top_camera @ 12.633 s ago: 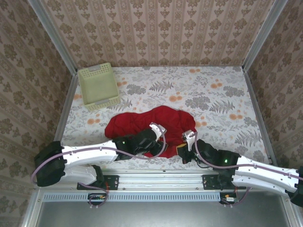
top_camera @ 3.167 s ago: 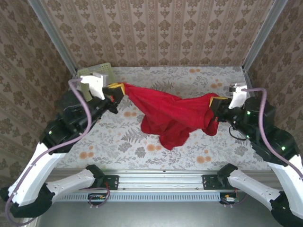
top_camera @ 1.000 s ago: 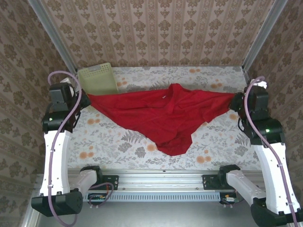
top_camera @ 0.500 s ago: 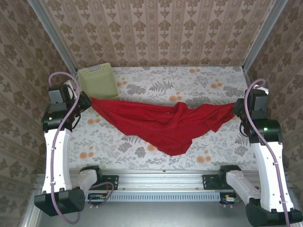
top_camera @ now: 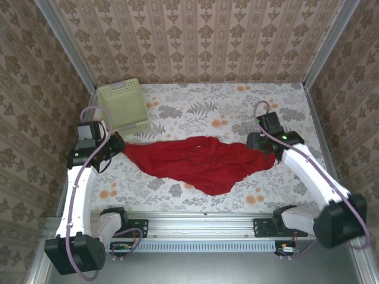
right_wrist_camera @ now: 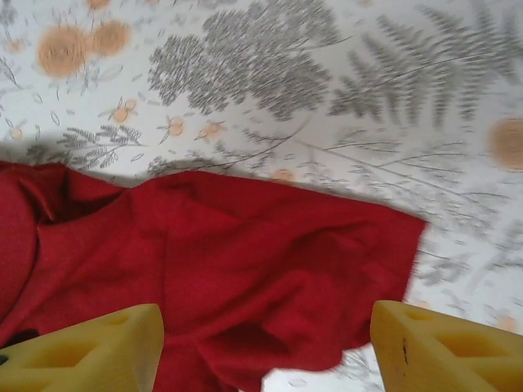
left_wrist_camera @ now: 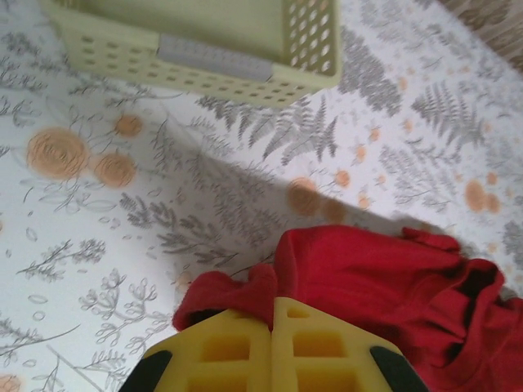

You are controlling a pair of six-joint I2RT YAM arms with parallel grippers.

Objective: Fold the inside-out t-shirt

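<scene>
The inside-out t-shirt (top_camera: 201, 163) is a red, crumpled cloth lying in a long band across the middle of the flowered table. My left gripper (top_camera: 118, 145) is at its left end, yellow fingers (left_wrist_camera: 237, 347) shut on a bunched fold of the t-shirt (left_wrist_camera: 368, 269) well above the table surface. At the other end, my right gripper (top_camera: 261, 145) hovers well above the cloth. Its jaws stand wide apart, and the t-shirt (right_wrist_camera: 229, 253) lies loose below the right gripper (right_wrist_camera: 265, 314), touching neither finger.
A pale yellow-green perforated basket (top_camera: 123, 109) stands at the back left, just beyond the left gripper, and its near wall (left_wrist_camera: 204, 57) shows in the left wrist view. Patterned walls close in the table (top_camera: 237, 106) on three sides.
The right gripper has opened and let go of the shirt's right end, moving inward and down. The left arm has lowered. The stretched shirt has sunk onto the table in a heap.
</scene>
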